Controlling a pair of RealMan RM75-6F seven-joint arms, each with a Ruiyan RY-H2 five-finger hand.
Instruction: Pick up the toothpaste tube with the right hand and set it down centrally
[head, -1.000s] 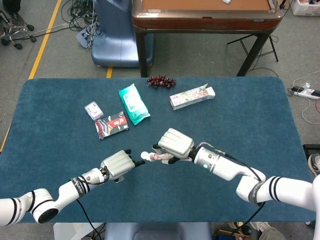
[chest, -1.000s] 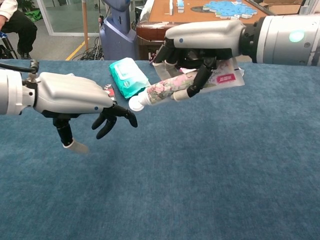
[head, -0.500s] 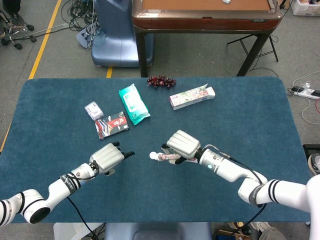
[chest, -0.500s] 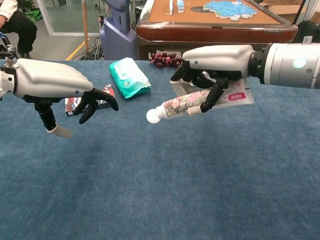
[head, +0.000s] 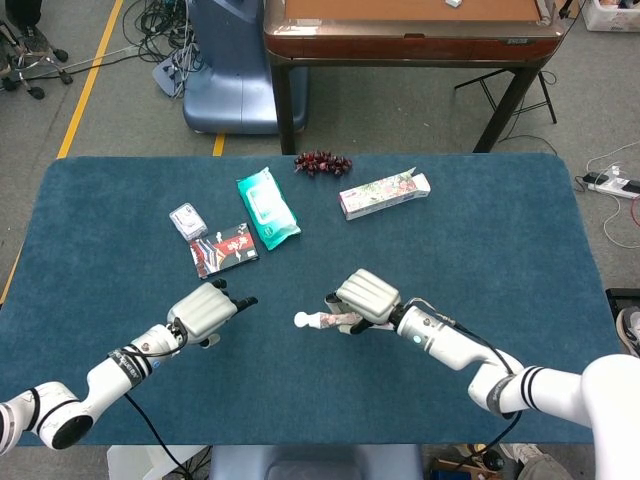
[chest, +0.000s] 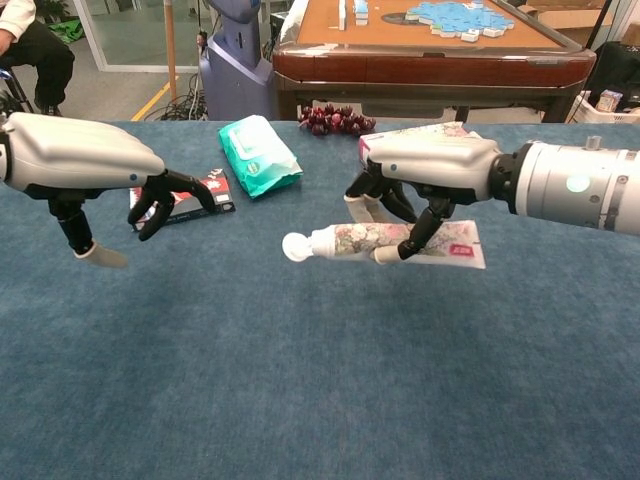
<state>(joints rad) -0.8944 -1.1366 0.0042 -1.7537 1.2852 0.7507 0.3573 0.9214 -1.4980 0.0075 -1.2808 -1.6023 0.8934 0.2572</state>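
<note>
My right robot hand (chest: 420, 175) clamps the toothpaste tube (chest: 385, 243) low over the middle of the blue counter (chest: 320, 380), placing step nearly done. Next: lower gently, then release. My left robot hand (chest: 85, 160) hangs apart, holding nothing.

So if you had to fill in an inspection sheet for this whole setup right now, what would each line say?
Surface: blue cloth-covered table, flat.
Job's things: toothpaste tube lies level, white cap toward the robot's left, near the table's middle.
Clutter: green wipes pack, toothpaste box, dark card pack, small white packet, bunch of dark grapes, all at the far side.
Hands: right hand holds the tube from above; whether the tube touches the cloth is unclear. Left hand holds nothing, fingers curled downward.
Cables: tangled leads on the floor; power strip at right.
Surroundings: wooden table behind, blue machine base.
</note>
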